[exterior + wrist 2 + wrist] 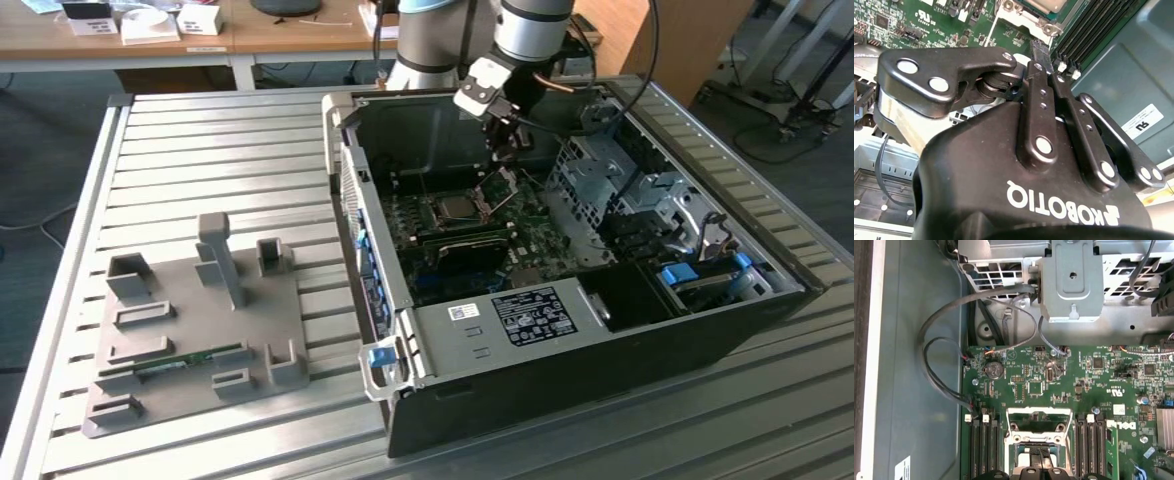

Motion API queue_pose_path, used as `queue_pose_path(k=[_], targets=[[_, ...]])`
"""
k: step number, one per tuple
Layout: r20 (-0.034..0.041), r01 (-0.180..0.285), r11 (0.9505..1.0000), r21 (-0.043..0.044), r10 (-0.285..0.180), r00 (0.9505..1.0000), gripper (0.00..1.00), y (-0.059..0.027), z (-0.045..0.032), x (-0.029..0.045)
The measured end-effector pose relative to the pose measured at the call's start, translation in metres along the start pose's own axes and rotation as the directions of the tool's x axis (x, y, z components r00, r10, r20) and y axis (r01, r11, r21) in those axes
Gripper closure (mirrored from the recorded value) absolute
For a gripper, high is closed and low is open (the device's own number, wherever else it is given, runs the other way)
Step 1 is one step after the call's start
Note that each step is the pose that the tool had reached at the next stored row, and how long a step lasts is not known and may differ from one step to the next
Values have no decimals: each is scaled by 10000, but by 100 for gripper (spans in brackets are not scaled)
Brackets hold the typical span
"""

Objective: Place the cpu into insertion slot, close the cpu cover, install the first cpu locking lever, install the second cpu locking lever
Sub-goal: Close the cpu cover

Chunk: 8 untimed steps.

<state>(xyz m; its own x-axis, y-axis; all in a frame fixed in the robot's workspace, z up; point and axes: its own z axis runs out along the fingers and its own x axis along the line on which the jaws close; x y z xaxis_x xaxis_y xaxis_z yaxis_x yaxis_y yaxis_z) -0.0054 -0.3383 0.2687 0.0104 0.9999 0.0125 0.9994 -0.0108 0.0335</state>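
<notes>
The open grey computer case [561,350] lies on the slatted table. On its green motherboard sits the insertion slot [430,222], with the cpu [451,208] lying flat inside it. The cpu cover [505,188] stands tilted up at the slot's far side; in the first wrist view it shows as a silvery frame [1039,412]. My gripper [503,150] hangs just above the raised cover's top edge. Its fingers are shut, tips together [1038,49], and I see nothing between them. In the first wrist view the gripper [1038,456] is close to the cover frame.
Long black memory slots [984,450] flank the socket on both sides. Grey cables [944,365] loop along the case wall. A metal drive cage [614,180] fills the exterior view's right of the case. A grey fixture tray [267,290] holding a memory stick [174,365] lies at the exterior view's left.
</notes>
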Motion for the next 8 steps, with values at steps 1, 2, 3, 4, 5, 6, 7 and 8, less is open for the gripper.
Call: queue_pose_path(k=[1,2,3,4,5,6,7,8], targets=[[0,0,10000,0,0,10000,89,4,0,0],[1,-1,10000,1,1,10000,89,5,0,0],[1,-2,10000,0,2,10000,89,5,0,0],[1,-1,10000,0,1,10000,89,5,0,0],[0,-1,10000,0,1,10000,89,6,0,0],[0,0,10000,0,0,10000,89,7,0,0],[0,1,10000,0,-1,10000,89,11,0,0],[1,0,10000,0,0,10000,89,16,0,0]])
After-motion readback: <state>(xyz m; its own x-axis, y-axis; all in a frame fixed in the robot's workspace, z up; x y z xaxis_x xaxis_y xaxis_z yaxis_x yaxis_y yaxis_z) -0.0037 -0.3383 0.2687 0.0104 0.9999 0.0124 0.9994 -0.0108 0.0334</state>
